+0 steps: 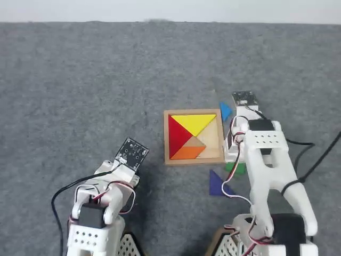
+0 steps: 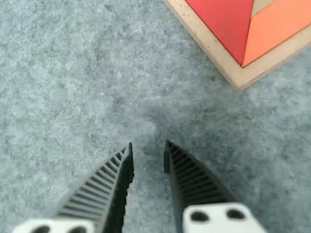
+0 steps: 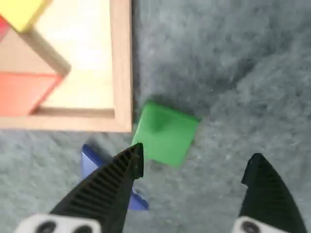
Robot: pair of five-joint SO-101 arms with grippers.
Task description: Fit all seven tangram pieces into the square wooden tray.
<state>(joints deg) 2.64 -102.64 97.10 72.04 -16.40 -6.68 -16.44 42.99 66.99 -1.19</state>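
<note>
The square wooden tray (image 1: 193,161) lies mid-table and holds a red triangle (image 1: 177,136), a yellow triangle (image 1: 194,123), an orange piece (image 1: 187,152) and a plain wood triangle (image 1: 196,142). Its right part is bare. A green square (image 3: 165,131) rests on the carpet just outside the tray's corner (image 3: 121,73). My right gripper (image 3: 197,165) hangs open over it, one fingertip (image 3: 136,155) at the square's edge. A dark blue triangle (image 1: 217,183) lies nearer the arm bases, and a lighter blue triangle (image 1: 225,110) sits at the tray's far right corner. My left gripper (image 2: 148,155) is slightly open over bare carpet, short of the tray's corner (image 2: 238,73).
Grey carpet covers the whole table, with wide free room to the left of and beyond the tray. The left arm (image 1: 109,197) stands at the lower left. The right arm (image 1: 266,160) reaches along the tray's right side, with cables trailing to the right.
</note>
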